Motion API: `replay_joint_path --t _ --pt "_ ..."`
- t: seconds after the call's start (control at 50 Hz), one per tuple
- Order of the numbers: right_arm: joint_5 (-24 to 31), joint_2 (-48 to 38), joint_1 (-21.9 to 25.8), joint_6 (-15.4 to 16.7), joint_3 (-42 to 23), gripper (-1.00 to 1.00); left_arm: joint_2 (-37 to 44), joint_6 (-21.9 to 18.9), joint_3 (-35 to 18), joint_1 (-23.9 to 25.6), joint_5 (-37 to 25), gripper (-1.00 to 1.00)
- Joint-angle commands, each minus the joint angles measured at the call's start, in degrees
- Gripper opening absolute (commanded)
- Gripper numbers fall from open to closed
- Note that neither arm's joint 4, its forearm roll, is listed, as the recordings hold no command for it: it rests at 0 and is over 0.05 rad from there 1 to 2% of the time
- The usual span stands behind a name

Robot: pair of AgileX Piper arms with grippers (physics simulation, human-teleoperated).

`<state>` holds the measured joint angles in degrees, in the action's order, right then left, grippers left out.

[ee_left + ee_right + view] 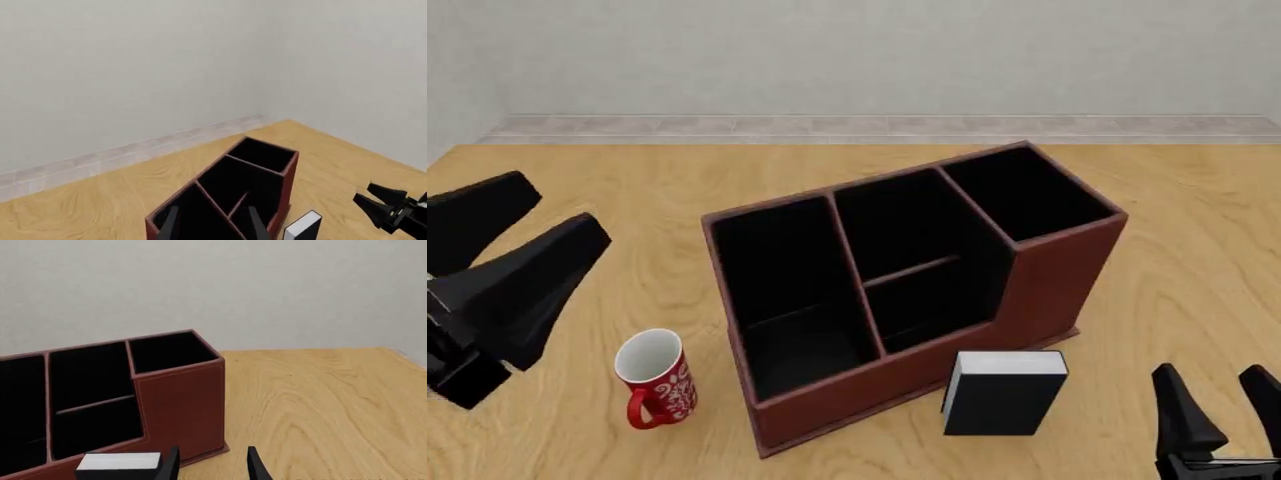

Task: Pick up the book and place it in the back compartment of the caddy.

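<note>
The black book (1004, 393) with white page edges stands upright on the table, just in front of the caddy's (1054, 280) right front corner. It also shows in the left wrist view (303, 226) and the right wrist view (119, 462). The reddish-brown caddy (180, 400) has black cells, and its tallest cell (1028, 190) is at the back right. My right gripper (1210, 375) is open and empty, to the right of the book and apart from it. My left gripper (558, 203) is open and empty at the far left, well away from the caddy.
A red-and-white mug (654, 378) stands upright at the caddy's front left corner. The wooden table (1174, 200) runs back to a grey wall. My right gripper also shows in the left wrist view (377, 200).
</note>
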<state>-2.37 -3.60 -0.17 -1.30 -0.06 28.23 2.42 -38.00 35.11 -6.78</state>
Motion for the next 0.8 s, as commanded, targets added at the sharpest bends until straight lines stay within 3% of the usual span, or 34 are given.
replay_joint_path --t 0.02,0.04,0.12,0.18,0.26,0.34,0.4,0.48,0.56,0.66,0.68,0.74,0.8 --pt "-0.36 -0.55 -0.03 -0.24 0.01 1.0 10.78 -0.29 -4.99 8.02 2.6 1.0" --pt "0.52 1.22 0.06 0.97 0.01 1.0 12.96 -0.65 -5.22 9.8 3.22 1.0" --pt "-1.42 -2.01 -0.08 -0.77 0.04 1.0 16.11 -0.8 -5.82 11.13 4.92 1.0" --pt "0.57 1.17 0.04 0.81 0.02 1.0 18.83 -1.04 -5.85 12.62 6.19 1.0" --pt "-1.02 -1.66 -0.08 -0.84 0.03 1.0 22.86 -3.11 -6.49 16.41 7.95 1.0" --pt "0.85 1.33 0.03 0.67 0.0 1.0 25.52 -4.08 -8.76 18.72 8.01 1.0" --pt "-1.07 -1.6 -0.08 -0.7 0.04 1.0 27.49 -3.64 -10.27 18.99 8.27 1.0" --pt "0.62 1.25 0.04 0.89 -0.01 1.0 30.2 -3.22 -11.62 19.68 8.6 1.0" --pt "-1.04 -1.63 -0.09 -0.78 0.02 1.0 32.85 -3.35 -12.65 19.98 9.17 1.0" --pt "-0.28 0.22 0.01 0.68 0.03 1.0 34.99 -3.59 -11.99 20.18 10.81 1.0" --pt "-0.97 -1.26 -0.07 -0.38 0.02 1.0 35.98 -1.38 -12.17 19.18 10.69 1.0" --pt "-0.37 -0.23 -0.02 0.19 0.0 1.0 38.42 -4.64 -12.29 19.61 10.89 1.0" --pt "0.65 1.08 0.01 0.66 -0.04 1.0 39.57 -3.65 -12.4 19.78 10.77 1.0"
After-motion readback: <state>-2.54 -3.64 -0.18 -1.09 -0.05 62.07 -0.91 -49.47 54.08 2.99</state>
